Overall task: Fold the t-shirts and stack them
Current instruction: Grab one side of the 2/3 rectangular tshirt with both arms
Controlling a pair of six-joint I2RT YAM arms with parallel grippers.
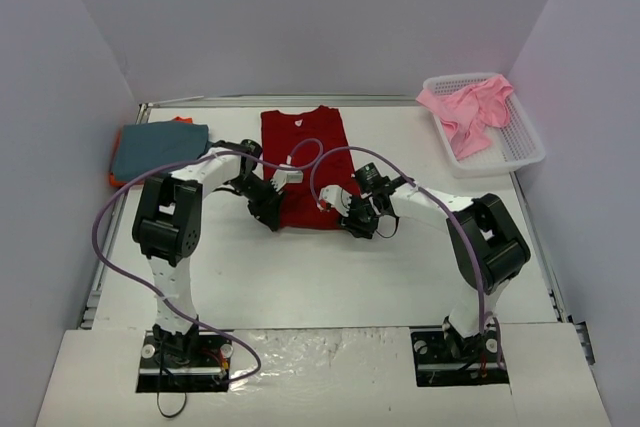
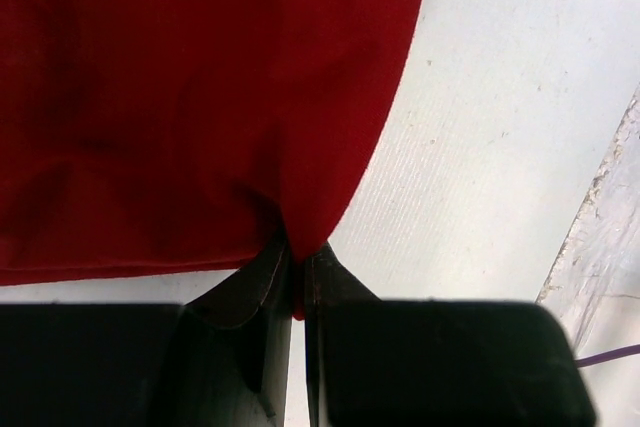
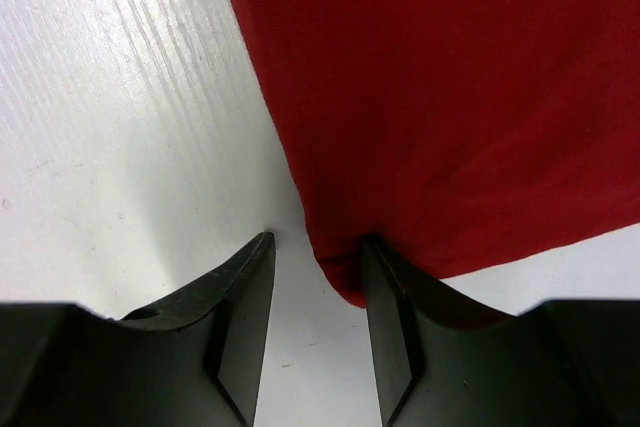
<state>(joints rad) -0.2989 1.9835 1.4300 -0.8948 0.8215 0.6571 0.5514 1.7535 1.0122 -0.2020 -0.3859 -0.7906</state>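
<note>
Pinching soft red t-shirt (image 2: 180, 97) hem, left gripper (image 2: 297, 265)

We see a plain dark red t-shirt (image 1: 305, 162) on the white worktop (image 1: 330, 277). A teal-blue t-shirt (image 1: 158, 147) lies over an orange one (image 1: 116, 180). A light pink t-shirt (image 1: 468, 112) fills a white lattice basket (image 1: 520, 142). Both arms are white with black joints, purple cables (image 1: 110, 257) and black grippers: left gripper (image 2: 298, 282), right gripper (image 3: 318, 277).
</note>
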